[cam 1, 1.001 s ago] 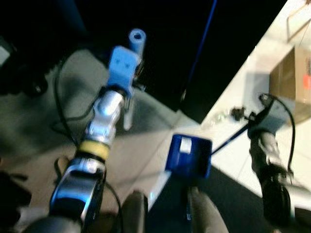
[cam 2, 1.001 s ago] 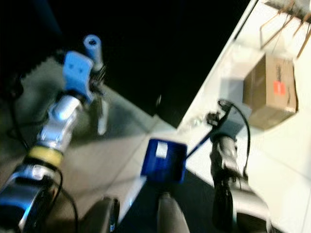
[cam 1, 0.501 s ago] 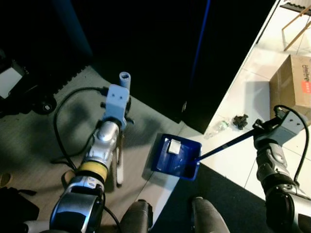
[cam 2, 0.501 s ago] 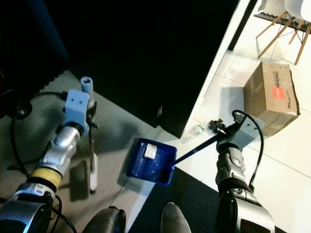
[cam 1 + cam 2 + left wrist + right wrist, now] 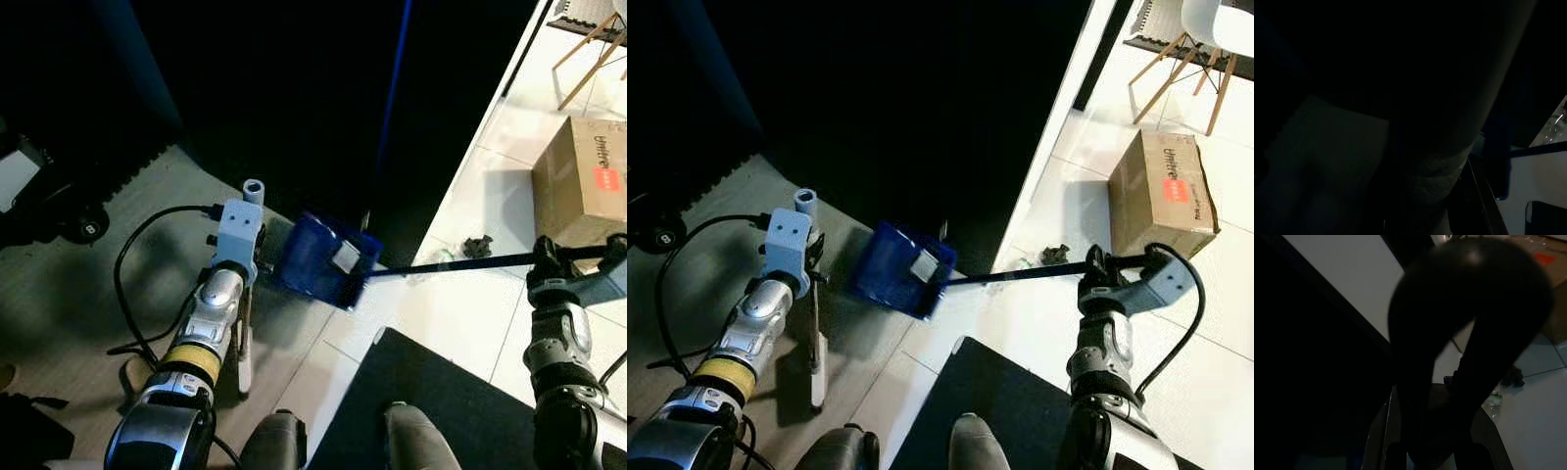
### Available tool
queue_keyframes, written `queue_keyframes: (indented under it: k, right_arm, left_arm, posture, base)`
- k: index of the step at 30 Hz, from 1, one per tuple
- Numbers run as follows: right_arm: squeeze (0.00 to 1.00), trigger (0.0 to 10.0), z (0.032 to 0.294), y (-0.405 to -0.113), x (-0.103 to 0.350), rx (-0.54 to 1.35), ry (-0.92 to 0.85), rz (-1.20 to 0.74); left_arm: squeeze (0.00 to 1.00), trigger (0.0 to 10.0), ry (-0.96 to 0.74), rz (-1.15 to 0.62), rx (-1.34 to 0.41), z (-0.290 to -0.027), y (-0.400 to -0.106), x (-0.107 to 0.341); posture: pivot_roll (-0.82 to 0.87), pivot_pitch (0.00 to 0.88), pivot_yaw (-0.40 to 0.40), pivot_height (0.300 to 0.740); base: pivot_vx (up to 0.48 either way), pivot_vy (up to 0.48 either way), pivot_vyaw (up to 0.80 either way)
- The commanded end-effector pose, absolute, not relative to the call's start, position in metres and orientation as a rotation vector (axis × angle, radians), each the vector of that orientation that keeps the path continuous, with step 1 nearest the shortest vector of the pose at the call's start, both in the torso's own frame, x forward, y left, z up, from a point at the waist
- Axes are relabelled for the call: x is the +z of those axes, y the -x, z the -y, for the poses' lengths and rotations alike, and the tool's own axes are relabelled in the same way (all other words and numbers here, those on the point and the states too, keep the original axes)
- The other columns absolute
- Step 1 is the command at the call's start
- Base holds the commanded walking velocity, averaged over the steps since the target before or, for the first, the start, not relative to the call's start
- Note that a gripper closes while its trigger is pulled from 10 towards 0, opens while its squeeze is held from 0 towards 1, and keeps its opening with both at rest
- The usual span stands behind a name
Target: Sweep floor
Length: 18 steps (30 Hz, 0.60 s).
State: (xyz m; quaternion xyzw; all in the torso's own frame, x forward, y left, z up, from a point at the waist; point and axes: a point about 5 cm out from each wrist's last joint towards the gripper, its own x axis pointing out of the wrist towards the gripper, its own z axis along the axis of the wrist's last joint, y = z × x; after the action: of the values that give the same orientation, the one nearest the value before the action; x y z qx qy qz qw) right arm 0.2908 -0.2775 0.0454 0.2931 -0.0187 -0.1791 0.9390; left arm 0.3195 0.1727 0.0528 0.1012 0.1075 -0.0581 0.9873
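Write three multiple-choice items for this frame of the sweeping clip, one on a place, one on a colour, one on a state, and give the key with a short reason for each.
1. Where does the cardboard box stand?
A. on the white tiles at the robot's right
B. on the dark mat
C. inside the dustpan

2. What colour is the dustpan?
A. red
B. blue
C. white

3. What is the right gripper doing?
A. hanging idle
B. lifting the box
C. shut on the dustpan handle

Key: 1 A, the box sits on pale tiles near the chair legs. 2 B, the pan is plainly blue against the grey floor. 3 C, the long dark handle runs from the pan straight into the right gripper. The left gripper holds the broom.
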Motion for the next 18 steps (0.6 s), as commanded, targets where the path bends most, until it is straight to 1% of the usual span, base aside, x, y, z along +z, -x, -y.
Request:
queue_keyframes:
  k: [1, 5, 11, 18]
  right_arm:
    - [0.0, 10.0, 0.282, -0.288, 0.047, -0.374, -0.532, 0.036]
    - [0.0, 10.0, 0.275, -0.292, 0.046, -0.333, -0.454, -0.015]
    - [0.0, 10.0, 0.265, -0.294, 0.041, -0.299, -0.381, -0.075]
    - [0.0, 10.0, 0.267, -0.299, 0.051, -0.308, -0.357, -0.036]
  left_arm:
    - [0.0, 10.0, -0.188, -0.205, -0.118, -0.171, -0.318, 0.051]
    - [0.0, 10.0, -0.142, -0.209, -0.135, -0.167, -0.317, 0.049]
    - [0.0, 10.0, -0.165, -0.208, -0.181, -0.161, -0.314, 0.047]
    - [0.0, 10.0, -0.143, -0.164, -0.16, -0.157, -0.315, 0.051]
  posture:
    - [0.02, 0.0, 0.01, 0.74]
    - [0.01, 0.0, 0.011, 0.74]
    - [0.01, 0.0, 0.005, 0.74]
    - [0.01, 0.0, 0.005, 0.74]
  base:
    - [0.0, 0.0, 0.0]
    - [0.0, 0.0, 0.0]
    - [0.0, 0.0, 0.0]
    - [0.0, 0.0, 0.0]
